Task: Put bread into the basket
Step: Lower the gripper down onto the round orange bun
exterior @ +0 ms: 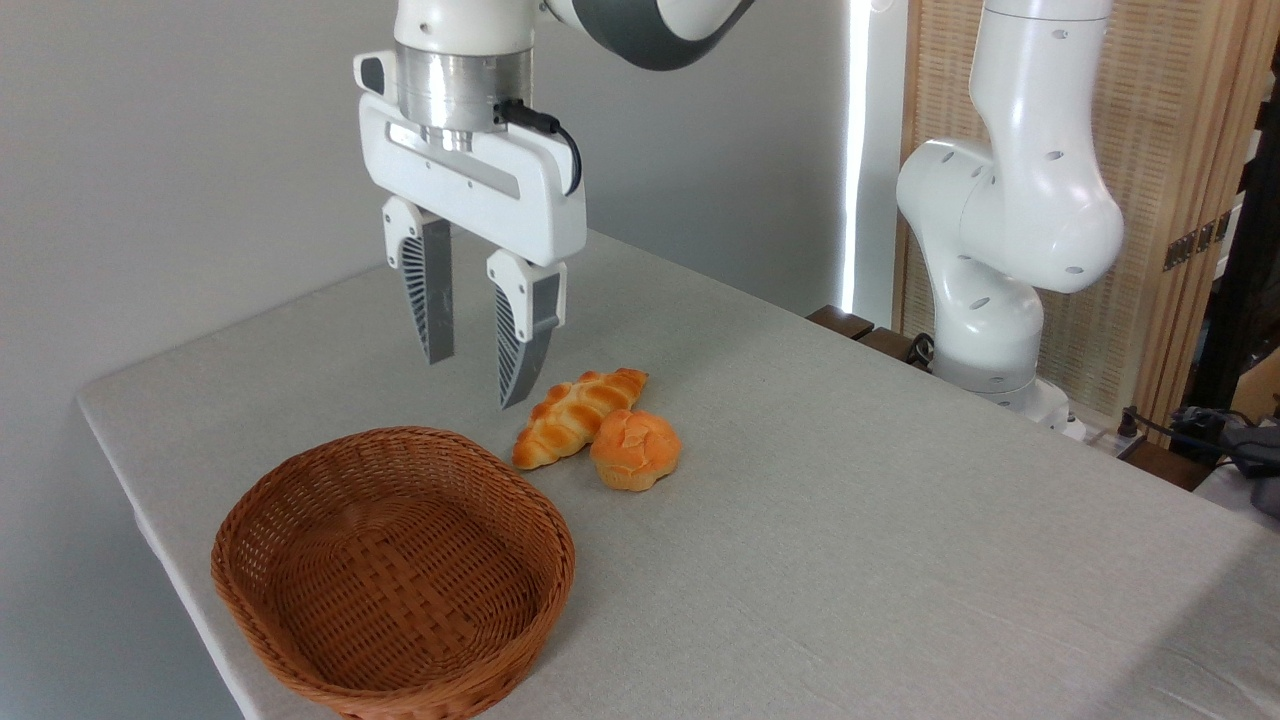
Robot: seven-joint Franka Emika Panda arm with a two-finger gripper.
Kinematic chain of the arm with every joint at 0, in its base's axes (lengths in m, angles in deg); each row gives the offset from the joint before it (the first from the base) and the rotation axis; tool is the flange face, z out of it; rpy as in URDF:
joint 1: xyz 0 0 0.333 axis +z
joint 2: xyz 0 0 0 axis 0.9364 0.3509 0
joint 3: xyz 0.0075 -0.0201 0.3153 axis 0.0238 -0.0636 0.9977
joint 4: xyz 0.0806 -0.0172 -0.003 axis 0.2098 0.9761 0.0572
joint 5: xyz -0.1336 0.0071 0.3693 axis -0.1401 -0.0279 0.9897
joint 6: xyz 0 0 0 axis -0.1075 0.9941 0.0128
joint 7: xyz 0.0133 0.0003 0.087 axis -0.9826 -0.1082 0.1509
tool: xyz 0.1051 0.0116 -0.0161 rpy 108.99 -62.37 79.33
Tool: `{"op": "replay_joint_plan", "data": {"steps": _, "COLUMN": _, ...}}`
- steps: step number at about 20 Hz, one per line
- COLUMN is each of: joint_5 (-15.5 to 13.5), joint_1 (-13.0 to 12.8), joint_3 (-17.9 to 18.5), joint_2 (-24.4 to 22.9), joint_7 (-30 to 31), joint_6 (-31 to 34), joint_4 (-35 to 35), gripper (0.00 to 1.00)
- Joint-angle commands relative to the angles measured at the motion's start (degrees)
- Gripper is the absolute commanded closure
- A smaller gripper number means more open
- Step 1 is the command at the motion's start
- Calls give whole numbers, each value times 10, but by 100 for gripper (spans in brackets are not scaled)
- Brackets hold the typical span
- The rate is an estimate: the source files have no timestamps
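The bread, a small round orange-golden bun (635, 450) with a cracked top, lies on the grey table, touching the right end of a longer braided golden loaf (578, 416). The oval reddish-brown wicker basket (300, 500) sits at the front left, with nothing inside it. My gripper (475, 380) hangs open in the air above the table, behind the basket and up-left of the bun. Nothing is between its grey ribbed fingers (432, 290).
The arm's white base (1000, 250) stands past the table's right edge. A grey wall runs behind, with a wooden slatted screen at the far right. The table's left edge (110, 450) is close to the basket.
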Motion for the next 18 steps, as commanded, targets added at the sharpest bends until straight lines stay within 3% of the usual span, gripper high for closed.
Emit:
{"op": "replay_joint_plan", "data": {"steps": 1, "joint_5": 6, "joint_1": -4, "joint_3": 7, "joint_2": -32, "joint_7": -16, "joint_6": 8, "joint_4": 50, "gripper": 0}}
{"op": "replay_joint_plan", "data": {"steps": 4, "joint_5": 6, "joint_1": -7, "joint_3": 5, "joint_2": -59, "joint_7": -32, "joint_6": 8, "joint_4": 109, "gripper": 0}}
{"op": "replay_joint_plan", "data": {"steps": 13, "joint_5": 6, "joint_1": -11, "joint_3": 2, "joint_2": -71, "joint_7": -207, "joint_6": 50, "joint_4": 190, "gripper": 0}}
{"op": "replay_joint_plan", "data": {"steps": 18, "joint_5": 6, "joint_1": -25, "joint_3": 1, "joint_2": -65, "joint_7": -210, "joint_6": 63, "joint_4": 204, "gripper": 0}}
